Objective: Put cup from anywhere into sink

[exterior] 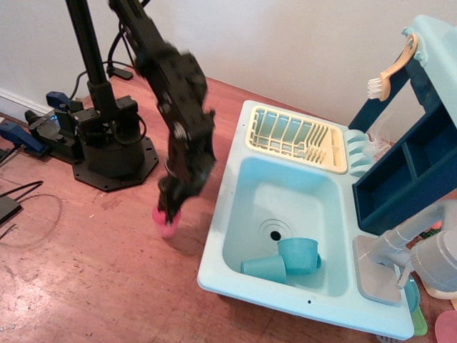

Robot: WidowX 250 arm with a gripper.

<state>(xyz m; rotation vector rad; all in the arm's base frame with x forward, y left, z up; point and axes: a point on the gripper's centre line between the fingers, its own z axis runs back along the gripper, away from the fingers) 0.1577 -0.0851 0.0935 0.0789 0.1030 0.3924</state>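
Observation:
The pink cup [166,226] is blurred by motion, just left of the aqua sink [214,251] and slightly above the wooden table. My gripper [170,211] points down with its fingers closed on the cup's rim. The sink's deep basin with a round drain [275,234] lies to the right of the cup.
Two teal cups [298,254] [264,269] lie in the front of the basin. A cream-yellow dish rack [296,139] sits behind the basin. A dark blue shelf [403,179], a grey faucet [400,244] and a brush [389,71] are at the right. The arm base [107,153] and cables are at the left.

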